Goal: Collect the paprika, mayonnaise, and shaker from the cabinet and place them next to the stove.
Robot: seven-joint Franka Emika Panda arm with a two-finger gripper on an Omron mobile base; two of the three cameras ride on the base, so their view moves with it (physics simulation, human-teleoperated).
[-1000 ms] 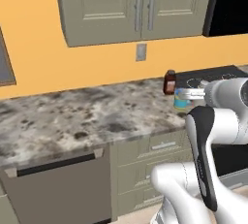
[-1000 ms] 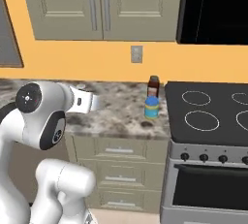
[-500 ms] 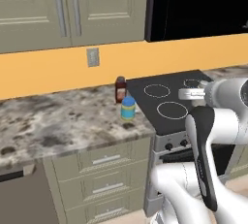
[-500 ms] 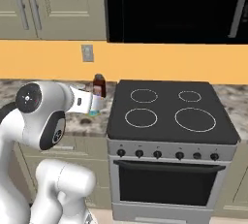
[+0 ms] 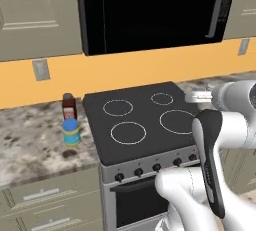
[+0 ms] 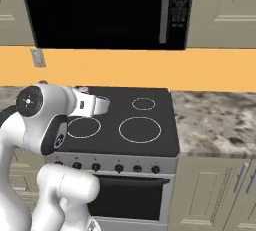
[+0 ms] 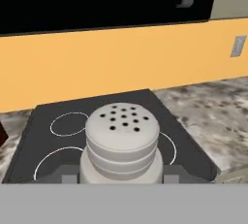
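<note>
Flat, even rendered light is filling all three views; no lamp or light source is showing. Shadows are staying faint: the arm's undersides are shading to grey. The microwave front is reading near pure black with only thin pale streaks of reflection. The stove top is looking matte, no glare. Edges are looking jagged and soft from low resolution. The shaker is looming large and slightly soft in the hand view. No lens bending is showing at the borders.
</note>
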